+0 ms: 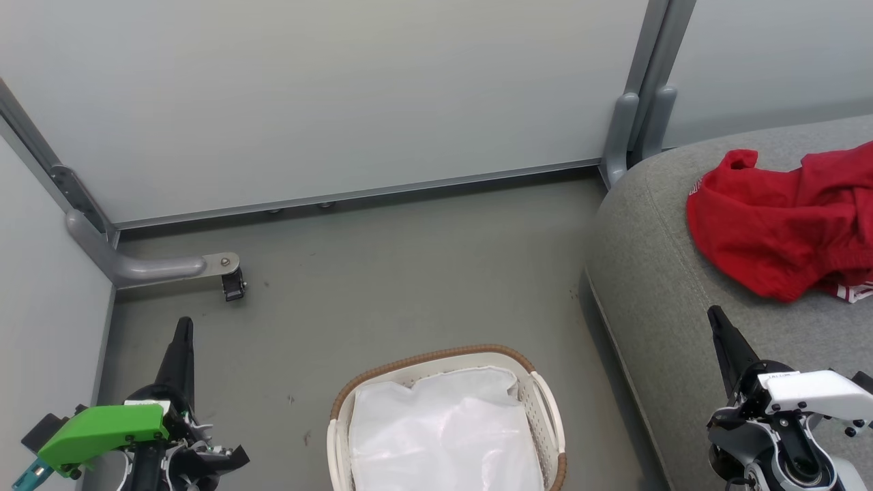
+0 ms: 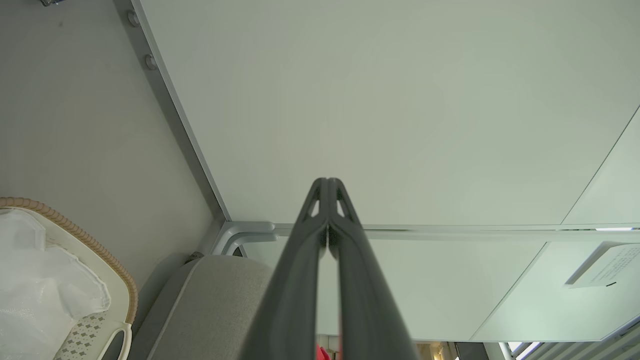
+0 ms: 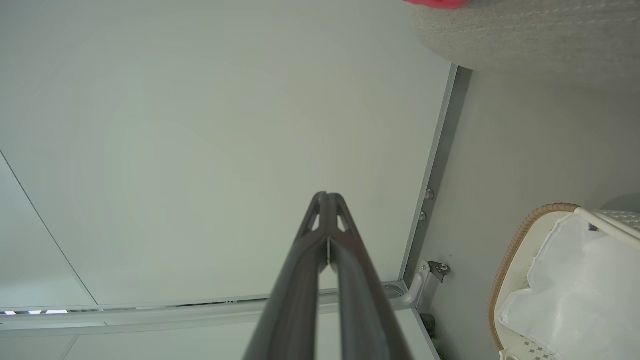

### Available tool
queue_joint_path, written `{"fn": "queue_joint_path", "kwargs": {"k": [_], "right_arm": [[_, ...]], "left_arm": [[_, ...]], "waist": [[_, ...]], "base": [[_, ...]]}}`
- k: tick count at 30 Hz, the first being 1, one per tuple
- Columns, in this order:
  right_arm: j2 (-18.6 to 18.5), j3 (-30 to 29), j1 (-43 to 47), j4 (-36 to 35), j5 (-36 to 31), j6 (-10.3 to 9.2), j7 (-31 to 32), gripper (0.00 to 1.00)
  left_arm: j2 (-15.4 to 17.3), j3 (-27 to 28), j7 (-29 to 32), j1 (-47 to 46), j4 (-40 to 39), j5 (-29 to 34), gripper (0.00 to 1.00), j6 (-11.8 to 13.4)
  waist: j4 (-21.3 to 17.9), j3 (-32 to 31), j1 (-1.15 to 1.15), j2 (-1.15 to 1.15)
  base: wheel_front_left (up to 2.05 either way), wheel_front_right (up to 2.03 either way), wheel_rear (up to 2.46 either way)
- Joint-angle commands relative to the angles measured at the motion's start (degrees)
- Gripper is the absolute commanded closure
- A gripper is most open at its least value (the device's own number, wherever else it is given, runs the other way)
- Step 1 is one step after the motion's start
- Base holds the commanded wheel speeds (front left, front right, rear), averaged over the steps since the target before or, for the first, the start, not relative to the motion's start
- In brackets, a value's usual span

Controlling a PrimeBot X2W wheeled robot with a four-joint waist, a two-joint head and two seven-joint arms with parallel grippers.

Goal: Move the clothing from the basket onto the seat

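The red clothing (image 1: pixel 784 225) lies crumpled on the grey seat (image 1: pixel 655 286) at the right, a strip of white trim showing at its lower edge. The white basket (image 1: pixel 545 402) with the brown rim stands on the floor at bottom centre, holding just its white liner (image 1: pixel 443 436). My left gripper (image 1: pixel 184 327) is at the lower left, shut and holding nothing, with its fingertips (image 2: pixel 328 186) pressed together. My right gripper (image 1: pixel 715 315) is at the lower right over the seat's front edge, shut with nothing in it; in the right wrist view its fingertips (image 3: pixel 328 200) meet.
Grey partition walls (image 1: pixel 327 95) close off the back and left. A metal foot with a caster (image 1: pixel 233 286) juts onto the floor at the left, and a post base (image 1: pixel 634 136) stands by the seat's corner. Bare floor (image 1: pixel 409 273) lies between the basket and the wall.
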Motion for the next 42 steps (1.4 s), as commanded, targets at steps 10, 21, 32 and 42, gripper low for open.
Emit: {"fn": "queue_joint_path", "kwargs": {"k": [10, 21, 32, 42], "right_arm": [[-0.3, -0.1, 0.6, -0.2, 0.2, 0.0, 0.2, 1.0], [-0.3, -0.1, 0.6, -0.2, 0.2, 0.0, 0.2, 1.0], [-0.3, -0.1, 0.6, -0.2, 0.2, 0.0, 0.2, 1.0], [-0.3, -0.1, 0.6, -0.2, 0.2, 0.0, 0.2, 1.0]], "left_arm": [[0.4, 0.1, 0.2, -0.6, -0.1, -0.2, 1.0, -0.4], [0.4, 0.1, 0.2, -0.6, -0.1, -0.2, 1.0, -0.4], [0.4, 0.1, 0.2, -0.6, -0.1, -0.2, 1.0, -0.4], [0.4, 0.1, 0.2, -0.6, -0.1, -0.2, 1.0, -0.4]], "waist": [[0.0, 0.0, 0.0, 0.0], [0.0, 0.0, 0.0, 0.0], [0.0, 0.0, 0.0, 0.0], [0.0, 0.0, 0.0, 0.0]], "base": [[0.0, 0.0, 0.0], [0.0, 0.0, 0.0], [0.0, 0.0, 0.0], [0.0, 0.0, 0.0]]}}
